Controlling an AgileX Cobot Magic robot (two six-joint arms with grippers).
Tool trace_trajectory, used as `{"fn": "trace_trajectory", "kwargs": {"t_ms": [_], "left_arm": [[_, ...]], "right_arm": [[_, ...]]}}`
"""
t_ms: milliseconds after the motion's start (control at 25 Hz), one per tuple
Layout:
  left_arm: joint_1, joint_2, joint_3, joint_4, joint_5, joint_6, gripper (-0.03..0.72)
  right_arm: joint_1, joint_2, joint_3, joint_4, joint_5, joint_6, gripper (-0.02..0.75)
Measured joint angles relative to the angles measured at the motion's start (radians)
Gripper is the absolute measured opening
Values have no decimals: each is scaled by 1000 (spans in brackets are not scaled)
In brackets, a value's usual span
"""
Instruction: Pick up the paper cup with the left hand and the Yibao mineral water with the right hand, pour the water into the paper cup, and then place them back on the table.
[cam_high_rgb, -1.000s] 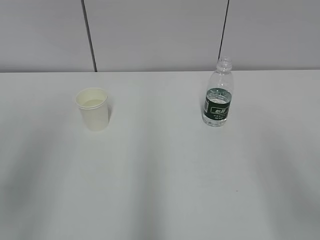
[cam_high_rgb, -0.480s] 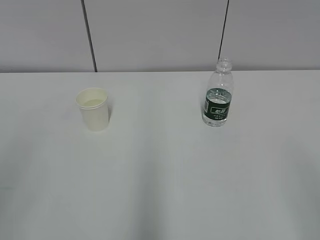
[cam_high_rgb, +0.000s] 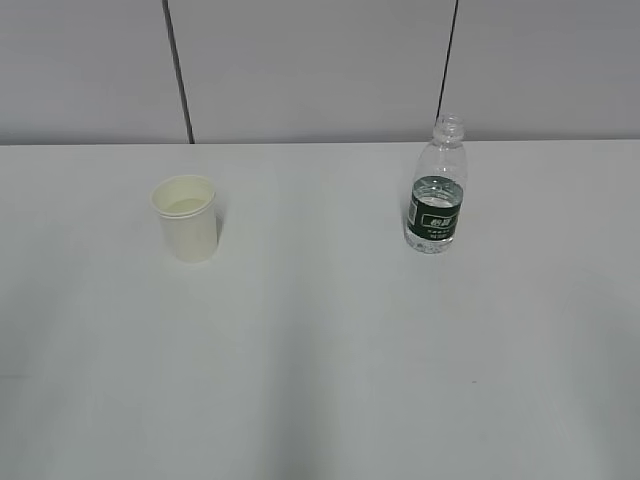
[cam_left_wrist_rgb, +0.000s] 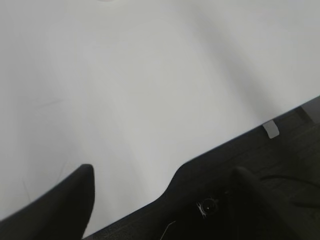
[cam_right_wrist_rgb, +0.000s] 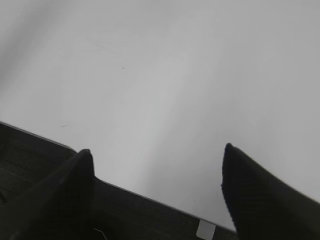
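Water shows in the small cream-white paper cup (cam_high_rgb: 185, 231) left of centre and the capless green-labelled clear plastic bottle (cam_high_rgb: 436, 189) upper right, both upright on the white bench (cam_high_rgb: 320, 380), neither held, fingers (cam_left_wrist_rgb: 75, 195) (cam_right_wrist_rgb: 250, 190) apart on both arms over the bench's near edge.

Cream paper cup (cam_high_rgb: 186, 231) is stood upright at tabletop (cam_high_rgb: 320, 350) left; capless clear bottle (cam_high_rgb: 437, 190), green label, part filled, is stood upright, well apart, right.
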Motion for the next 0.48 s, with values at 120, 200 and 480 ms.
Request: {"fn": "trace_trajectory", "kwargs": {"t_ms": [120,200,480], "left_arm": [[0,0,0,1,-1,0,483],[0,0,0,1,-2,0,472],[5,-22,0,1,-4,0,446]], "right_arm": [[0,0,0,0,0,2,587],[0,0,0,0,0,2,587],[-3,-21,0,-1,0,2,587]]}}
